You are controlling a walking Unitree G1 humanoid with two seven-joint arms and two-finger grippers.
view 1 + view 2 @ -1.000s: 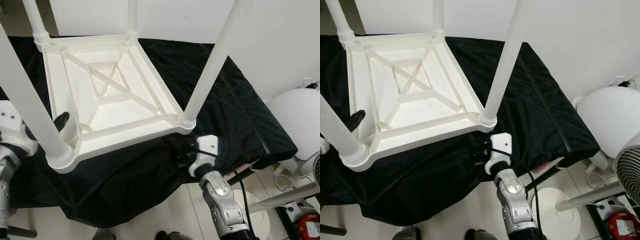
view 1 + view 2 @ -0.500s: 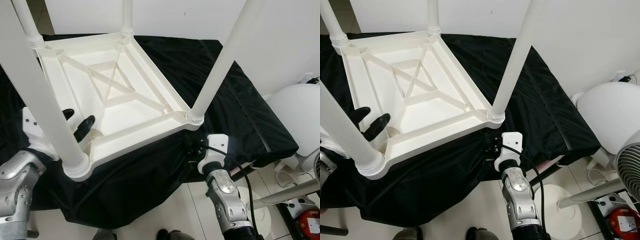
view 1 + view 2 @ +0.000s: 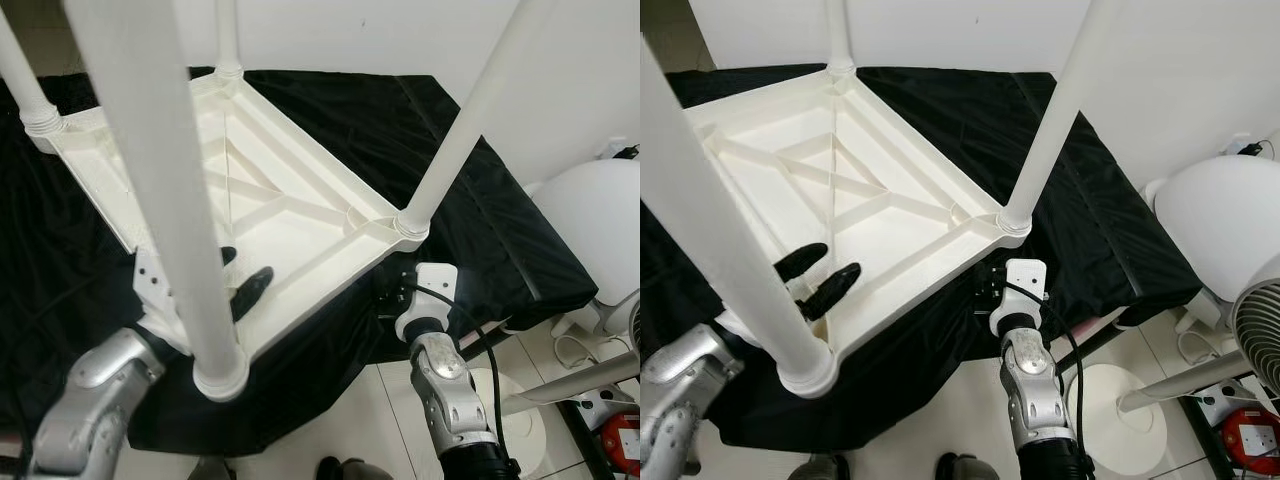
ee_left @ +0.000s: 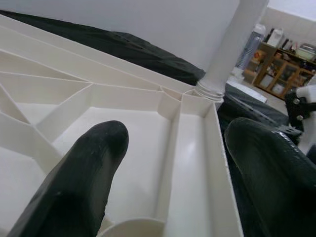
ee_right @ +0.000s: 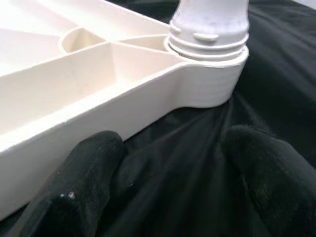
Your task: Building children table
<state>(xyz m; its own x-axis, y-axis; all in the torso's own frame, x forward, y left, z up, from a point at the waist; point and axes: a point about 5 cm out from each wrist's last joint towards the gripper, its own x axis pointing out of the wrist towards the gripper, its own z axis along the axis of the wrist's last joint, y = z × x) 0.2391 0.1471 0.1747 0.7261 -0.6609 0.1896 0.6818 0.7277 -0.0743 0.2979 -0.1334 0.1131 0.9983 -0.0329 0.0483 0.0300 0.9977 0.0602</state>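
Observation:
The white plastic children's table (image 3: 330,285) lies upside down on a black cloth (image 3: 470,210), its round legs pointing up. The near left leg (image 3: 170,200) rises close in front of me and the near right leg (image 3: 470,120) stands in its corner socket (image 5: 207,74). My left gripper (image 3: 818,277) is open at the near left corner. In the left wrist view one finger (image 4: 84,173) lies over the ribbed underside and the other finger (image 4: 271,168) outside the rim. My right gripper (image 5: 173,148) is open on the cloth just below the near right corner.
A white fan head (image 3: 590,230) and its round base (image 3: 1120,420) stand on the tiled floor at the right, with cables and a red object (image 3: 622,440) beside them. A white wall runs behind the cloth-covered surface. The cloth hangs over the near edge.
The table has turned: its near left corner swung toward me and to the right. My left gripper came along with that corner. My right gripper stayed at the near right corner.

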